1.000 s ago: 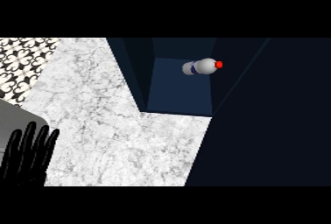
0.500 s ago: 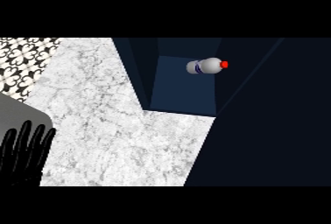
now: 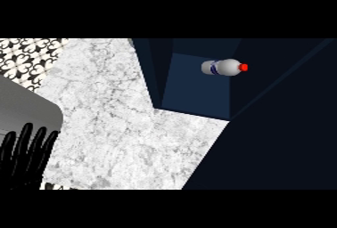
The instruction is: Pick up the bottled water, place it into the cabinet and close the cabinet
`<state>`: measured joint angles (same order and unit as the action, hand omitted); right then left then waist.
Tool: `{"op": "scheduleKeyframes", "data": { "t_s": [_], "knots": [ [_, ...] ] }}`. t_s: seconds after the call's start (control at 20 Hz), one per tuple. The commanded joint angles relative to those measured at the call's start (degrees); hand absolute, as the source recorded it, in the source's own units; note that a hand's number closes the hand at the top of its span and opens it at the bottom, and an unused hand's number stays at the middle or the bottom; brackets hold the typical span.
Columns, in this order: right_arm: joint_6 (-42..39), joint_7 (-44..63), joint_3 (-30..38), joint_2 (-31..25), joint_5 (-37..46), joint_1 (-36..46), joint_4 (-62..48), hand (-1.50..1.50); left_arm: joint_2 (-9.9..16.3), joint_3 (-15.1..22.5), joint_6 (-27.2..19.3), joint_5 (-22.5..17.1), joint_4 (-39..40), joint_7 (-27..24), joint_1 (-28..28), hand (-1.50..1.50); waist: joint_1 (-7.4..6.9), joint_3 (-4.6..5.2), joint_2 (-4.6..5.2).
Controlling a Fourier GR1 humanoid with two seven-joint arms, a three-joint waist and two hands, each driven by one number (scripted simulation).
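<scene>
Bottled water (image 3: 223, 67): I see it inside the dark blue cabinet (image 3: 197, 91), at the upper middle of my view, lying so that its red cap (image 3: 244, 67) points to the view's right; a dark band circles its pale body near the other end.
Cabinet: its open compartment sits on the counter; a large dark panel (image 3: 283, 133) fills the right side of my view, and I cannot tell whether it is the door.
Counter (image 3: 125, 133): white marble top, running from the upper left down to the lower middle.
Left hand (image 3: 25, 153): I see it at the lower left edge, fingers straight, apart and pointing up, resting and holding nothing, well apart from the bottle.
Right hand: it shows nowhere in my view.
Grey object: a flat-topped thing with a rounded corner just above my left hand.
Tiles (image 3: 30, 55): a black-and-white patterned patch at the upper left.
</scene>
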<state>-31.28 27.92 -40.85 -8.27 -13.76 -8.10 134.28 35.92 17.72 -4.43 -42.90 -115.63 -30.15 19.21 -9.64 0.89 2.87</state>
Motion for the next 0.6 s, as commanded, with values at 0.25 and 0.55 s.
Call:
{"op": "scheduleKeyframes", "data": {
  "t_s": [0.25,0.55],
  "knots": [
    [14.0,-0.8,5.4,7.9,-4.2,0.3,-7.1,1.5,1.1,-1.6,0.6,-1.0,-0.2,0.5,1.3,-1.5,2.41,-0.37,-0.63],
    [19.3,-4.0,11.2,7.9,-4.0,-0.9,-8.2,1.5,1.1,-2.7,1.6,-1.4,1.4,-0.7,1.8,-1.5,3.65,-0.28,-0.23]
  ]
}}
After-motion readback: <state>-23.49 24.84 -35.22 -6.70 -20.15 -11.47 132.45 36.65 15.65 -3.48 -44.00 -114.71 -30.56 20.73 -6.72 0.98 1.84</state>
